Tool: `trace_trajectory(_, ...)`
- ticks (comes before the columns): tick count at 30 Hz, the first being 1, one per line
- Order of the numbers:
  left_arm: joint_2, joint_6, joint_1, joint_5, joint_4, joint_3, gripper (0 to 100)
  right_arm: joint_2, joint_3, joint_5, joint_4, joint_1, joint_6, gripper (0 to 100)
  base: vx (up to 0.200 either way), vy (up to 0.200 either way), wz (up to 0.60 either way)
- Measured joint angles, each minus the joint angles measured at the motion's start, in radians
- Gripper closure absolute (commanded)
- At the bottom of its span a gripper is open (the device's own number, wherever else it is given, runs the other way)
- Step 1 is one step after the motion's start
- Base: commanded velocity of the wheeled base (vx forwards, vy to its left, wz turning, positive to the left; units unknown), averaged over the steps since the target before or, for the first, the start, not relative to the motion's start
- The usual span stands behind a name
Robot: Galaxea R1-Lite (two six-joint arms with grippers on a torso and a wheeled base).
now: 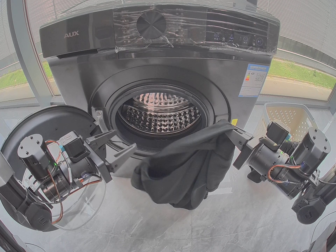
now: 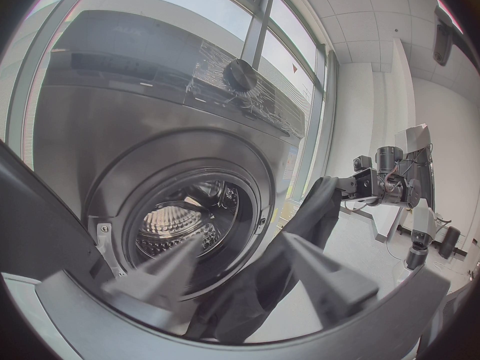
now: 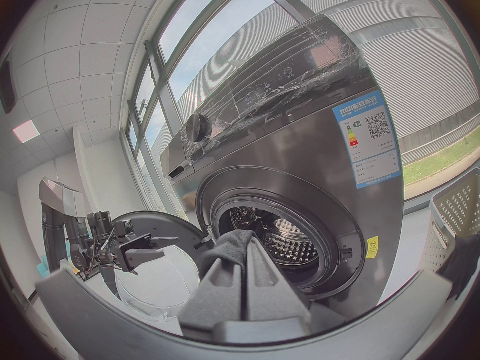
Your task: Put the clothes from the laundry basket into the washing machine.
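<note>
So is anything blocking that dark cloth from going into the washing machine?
Nothing visible. The door is swung open to the left, and the cloth hangs from the right gripper just in front of the drum opening.

the left gripper (image 1: 125,139) is held out low on the left, its fingers spread wide apart. the right gripper (image 1: 229,132) points in from the right, fingers pinched together on a dark garment (image 1: 185,172).
</note>
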Motion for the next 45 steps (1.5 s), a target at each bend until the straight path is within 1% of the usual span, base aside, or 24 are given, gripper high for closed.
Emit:
trace_trajectory(5, 0.017, -0.007, -0.040, -0.033, 0.000, 0.051, 0, 0.008, -0.020, -0.002, 0.000, 0.027, -0.003, 100, 0.000, 0.000, 0.00)
trace_trajectory(8, 0.050, -0.003, -0.063, -0.044, 0.000, 0.069, 0, 0.028, -0.047, -0.002, -0.001, 0.040, -0.003, 100, 0.000, 0.000, 0.00)
trace_trajectory(12, 0.105, 0.001, -0.076, -0.048, 0.000, 0.067, 0, 0.055, -0.082, 0.000, 0.000, 0.066, -0.003, 100, 0.000, 0.000, 0.00)
trace_trajectory(20, 0.221, 0.005, -0.083, -0.040, 0.000, 0.022, 0, 0.074, -0.107, 0.009, 0.000, 0.103, -0.002, 100, 0.000, 0.000, 0.00)
trace_trajectory(26, 0.301, 0.005, -0.087, -0.002, 0.000, -0.034, 0, 0.054, -0.110, 0.019, 0.005, 0.127, -0.002, 100, 0.000, 0.000, 0.00)
trace_trajectory(31, 0.343, 0.004, -0.095, 0.006, 0.000, -0.058, 0, 0.034, -0.109, 0.034, 0.010, 0.138, 0.002, 100, 0.000, 0.000, 0.00)
trace_trajectory(37, 0.367, 0.004, -0.097, 0.017, 0.000, -0.069, 0, 0.024, -0.110, 0.035, 0.011, 0.149, 0.004, 100, 0.000, 0.000, 0.00)
trace_trajectory(45, 0.346, 0.004, -0.088, 0.008, 0.000, -0.066, 0, 0.021, -0.103, 0.035, 0.002, 0.138, 0.004, 100, 0.000, 0.000, 0.00)
